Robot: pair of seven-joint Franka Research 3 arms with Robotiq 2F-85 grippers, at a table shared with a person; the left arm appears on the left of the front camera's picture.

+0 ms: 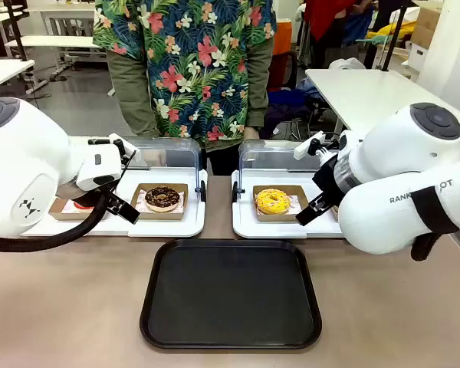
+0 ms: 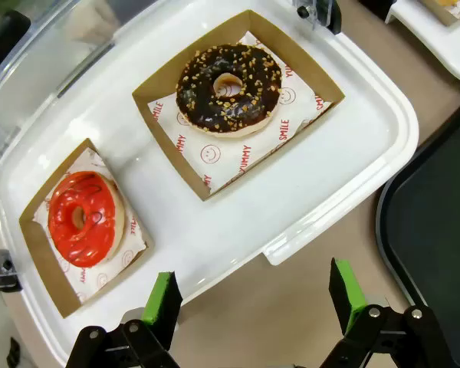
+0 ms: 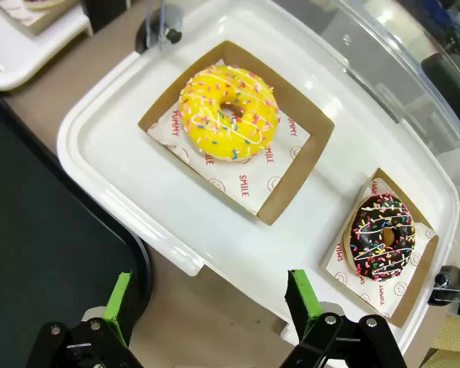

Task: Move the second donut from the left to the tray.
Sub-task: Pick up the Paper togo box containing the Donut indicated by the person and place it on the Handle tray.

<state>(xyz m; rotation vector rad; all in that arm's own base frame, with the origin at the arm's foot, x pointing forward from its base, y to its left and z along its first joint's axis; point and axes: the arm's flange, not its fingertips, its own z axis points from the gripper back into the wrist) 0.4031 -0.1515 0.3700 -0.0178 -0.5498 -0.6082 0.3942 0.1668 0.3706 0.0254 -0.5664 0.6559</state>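
The second donut from the left is a chocolate-frosted ring with pale sprinkles, lying in a brown cardboard holder on the left white tray. The black tray lies in front of it at the table's middle, with nothing on it; its rim also shows in the wrist views. My left gripper hovers open over the near edge of the white tray, a little short of the donut. My right gripper is open too, nothing between its green pads.
A red-glazed donut sits left of the chocolate one. The right white tray holds a yellow donut and a dark donut with multicoloured sprinkles. Clear lids stand raised behind. A person stands at the far side.
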